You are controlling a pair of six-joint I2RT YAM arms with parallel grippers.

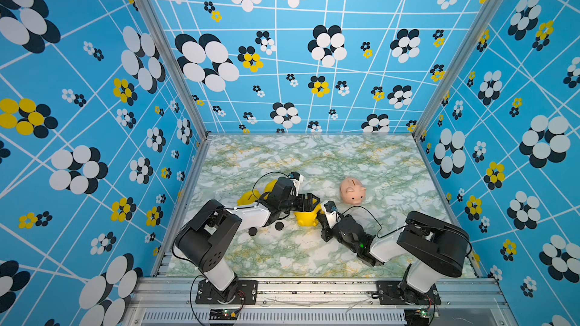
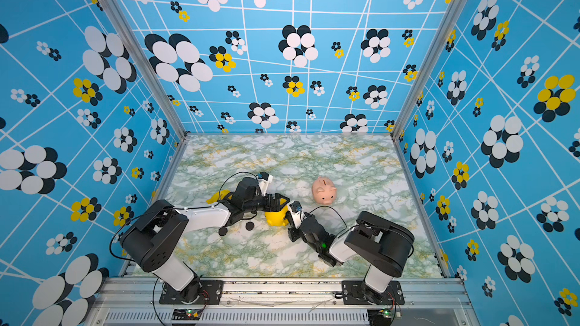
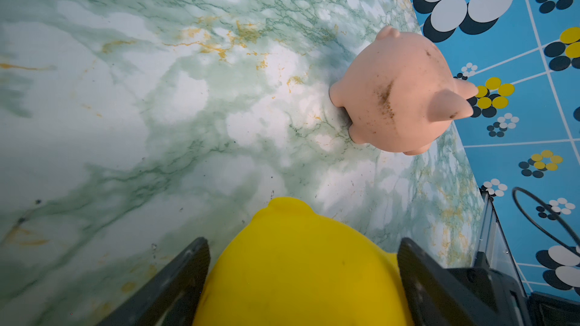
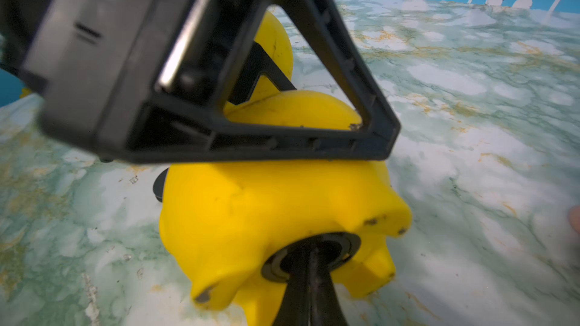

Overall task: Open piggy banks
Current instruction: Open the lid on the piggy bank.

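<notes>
A yellow piggy bank [image 1: 306, 218] [image 2: 276, 218] lies tipped on the marble table, belly toward my right arm. My left gripper [image 1: 310, 204] [image 3: 303, 246] clamps this yellow piggy bank [image 3: 298, 274] from above, a finger against each flank. My right gripper [image 1: 320, 214] [image 4: 309, 252] is shut, its joined tips pinched into the bank's black belly plug [image 4: 276, 265], whose rim looks partly lifted. A pink piggy bank [image 1: 353, 191] [image 3: 398, 92] stands upright farther back to the right. Two more yellow piggy banks [image 1: 248, 197] [image 1: 269, 187] lie behind my left arm, mostly hidden.
Two loose black discs [image 1: 252, 231] [image 1: 279, 225] lie on the table just in front of my left forearm. Patterned blue walls [image 1: 470, 152] close off the table on three sides, and an aluminium rail [image 1: 314, 286] runs along the front edge.
</notes>
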